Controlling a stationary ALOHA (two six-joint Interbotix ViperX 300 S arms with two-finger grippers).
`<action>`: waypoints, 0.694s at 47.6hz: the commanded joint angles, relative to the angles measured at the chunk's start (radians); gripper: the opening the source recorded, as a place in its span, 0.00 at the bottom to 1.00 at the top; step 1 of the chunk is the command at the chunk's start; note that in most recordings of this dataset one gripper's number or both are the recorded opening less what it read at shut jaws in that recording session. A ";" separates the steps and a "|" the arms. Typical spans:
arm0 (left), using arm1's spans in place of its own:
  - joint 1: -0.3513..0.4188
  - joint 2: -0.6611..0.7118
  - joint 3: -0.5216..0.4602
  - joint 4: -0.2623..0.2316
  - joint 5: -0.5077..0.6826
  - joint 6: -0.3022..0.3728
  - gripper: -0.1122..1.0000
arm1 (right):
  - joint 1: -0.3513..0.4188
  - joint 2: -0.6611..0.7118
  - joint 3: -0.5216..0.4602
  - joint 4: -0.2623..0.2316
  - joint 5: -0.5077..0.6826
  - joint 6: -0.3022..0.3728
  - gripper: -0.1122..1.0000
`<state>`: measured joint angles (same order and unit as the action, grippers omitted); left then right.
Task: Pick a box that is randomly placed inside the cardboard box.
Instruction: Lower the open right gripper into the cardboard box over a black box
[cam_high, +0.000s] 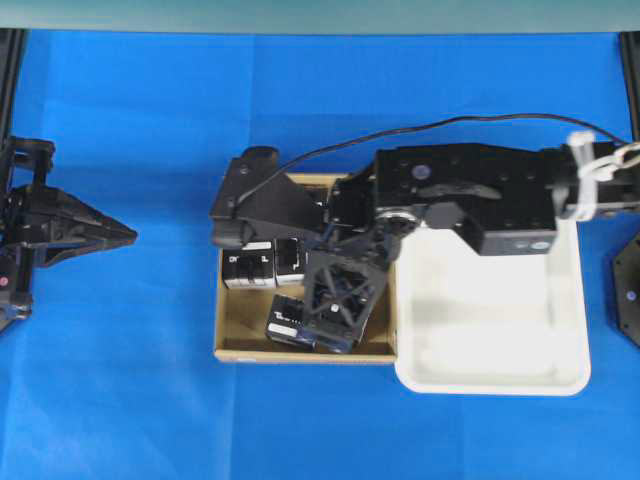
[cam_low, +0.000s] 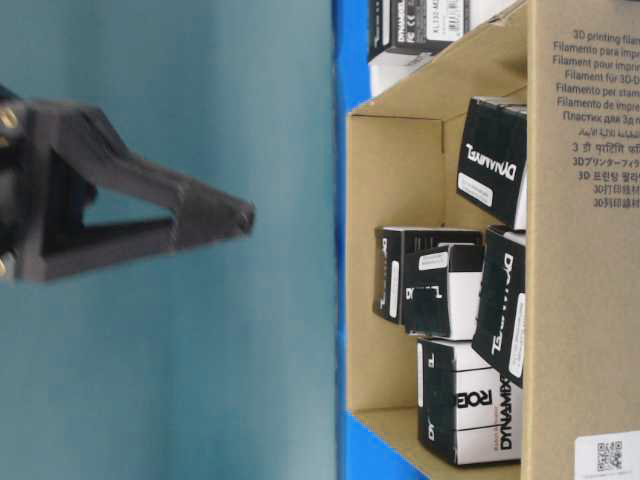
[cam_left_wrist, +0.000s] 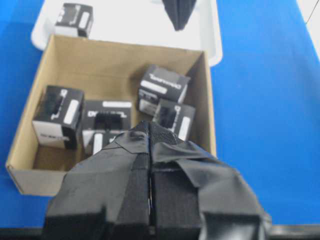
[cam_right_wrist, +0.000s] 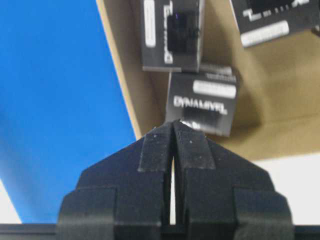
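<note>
Right gripper (cam_right_wrist: 173, 131) fills the bottom of its wrist view, fingers pressed together with nothing between them, poised over the cardboard box (cam_high: 240, 340) near its wall beside the white tray (cam_high: 500, 340). Several black boxes lie scattered inside the cardboard box; one box (cam_right_wrist: 204, 104) sits just ahead of the fingertips, apart from them. Left gripper (cam_high: 125, 235) is clenched and empty, well apart over the blue table (cam_high: 120, 400).
</note>
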<state>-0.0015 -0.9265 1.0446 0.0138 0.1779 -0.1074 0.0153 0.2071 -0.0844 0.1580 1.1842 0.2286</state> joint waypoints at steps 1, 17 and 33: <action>-0.002 -0.002 -0.026 0.003 -0.005 -0.002 0.04 | 0.005 0.021 -0.017 0.000 -0.032 0.000 0.09; -0.006 -0.005 -0.026 0.003 -0.005 -0.002 0.04 | -0.012 0.060 -0.011 -0.002 -0.098 -0.002 0.11; -0.025 -0.029 -0.028 0.003 0.020 -0.002 0.04 | -0.034 0.098 -0.021 -0.046 -0.155 -0.003 0.15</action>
<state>-0.0169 -0.9557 1.0446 0.0138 0.1902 -0.1089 -0.0046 0.3007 -0.0936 0.1273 1.0462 0.2270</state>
